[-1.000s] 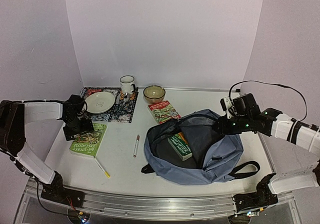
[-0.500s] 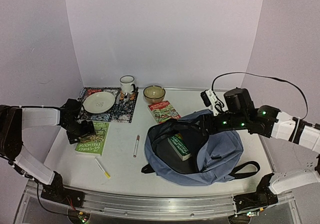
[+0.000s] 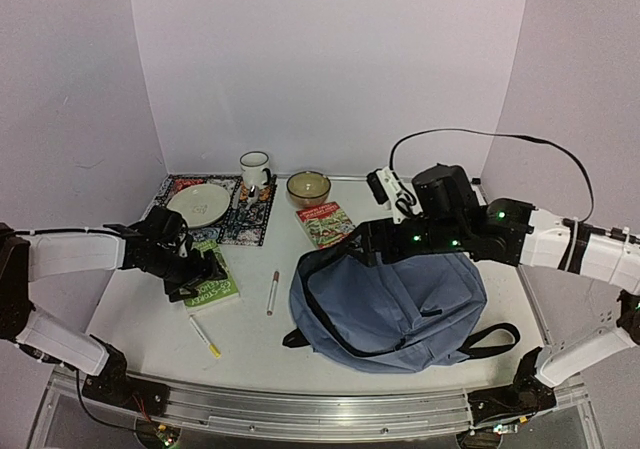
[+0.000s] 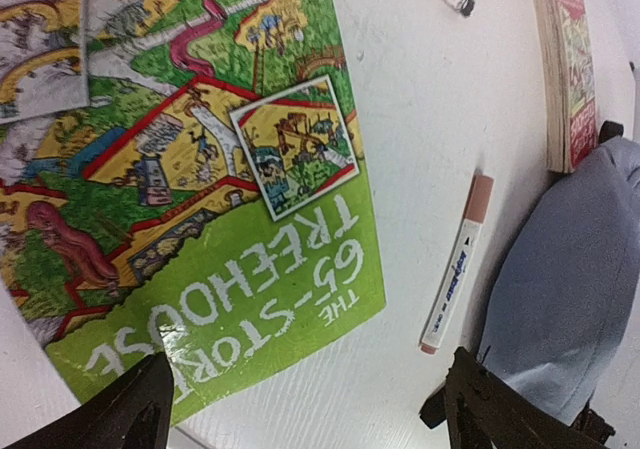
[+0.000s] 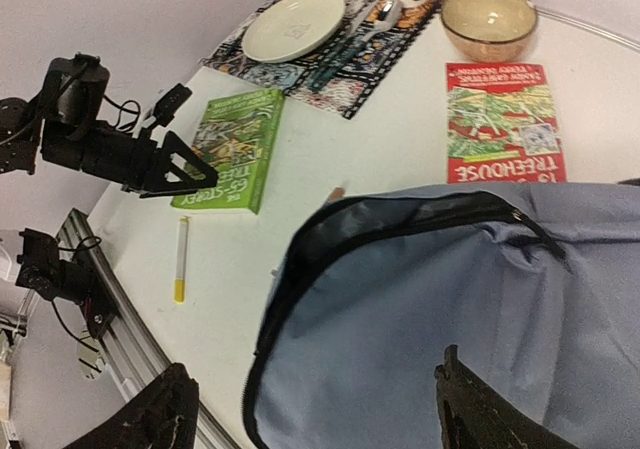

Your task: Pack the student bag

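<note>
The grey-blue student bag (image 3: 400,304) lies at centre right, its flap down and its black zipper line curving along the left side. It fills the lower right of the right wrist view (image 5: 450,319). My right gripper (image 3: 365,244) hovers open over the bag's upper left rim, jaws wide apart (image 5: 320,419). A green book (image 3: 212,285) lies at the left, also in the left wrist view (image 4: 200,169). My left gripper (image 3: 195,274) is open over the book's near edge (image 4: 315,414). A red book (image 3: 326,223) lies behind the bag.
A brown-capped marker (image 3: 272,292) lies between the green book and the bag. A yellow-tipped pen (image 3: 205,336) lies near the front edge. A patterned placemat (image 3: 250,224) at the back left holds a plate (image 3: 198,205) and mug (image 3: 254,169). A bowl (image 3: 308,186) stands beside it.
My right gripper moved left across the bag; the flap now lies shut, hiding the book inside. My left gripper moved right and nearer, and the green book slid and turned with it.
</note>
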Tool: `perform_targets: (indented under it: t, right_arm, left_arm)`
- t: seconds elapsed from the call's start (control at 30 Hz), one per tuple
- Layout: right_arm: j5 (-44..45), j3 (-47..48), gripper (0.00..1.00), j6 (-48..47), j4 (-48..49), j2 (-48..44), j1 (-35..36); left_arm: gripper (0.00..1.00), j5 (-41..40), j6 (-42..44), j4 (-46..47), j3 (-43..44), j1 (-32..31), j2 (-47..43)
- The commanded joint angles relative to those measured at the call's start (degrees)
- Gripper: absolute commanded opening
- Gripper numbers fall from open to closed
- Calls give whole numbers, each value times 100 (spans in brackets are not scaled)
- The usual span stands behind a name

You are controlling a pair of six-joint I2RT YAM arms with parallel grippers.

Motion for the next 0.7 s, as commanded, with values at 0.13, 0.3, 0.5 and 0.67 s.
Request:
perform_targets:
  t: [0.13, 0.3, 0.5, 0.67]
  right_arm:
    - [120, 719, 83, -7, 459, 892, 468]
    - [152, 686, 83, 89, 623, 1099, 499]
    - [-10, 797, 84, 186, 823, 1424, 650]
    - [-299, 1403, 84, 241, 960, 2282, 976]
  left_arm:
    - [98, -1295, 182, -473, 264, 756, -423]
    - [99, -1837, 431, -456, 772, 1060, 535]
    - [89, -1714, 592, -259, 1051, 1066, 1377]
    - [77, -1361, 682, -127, 874, 957, 1595]
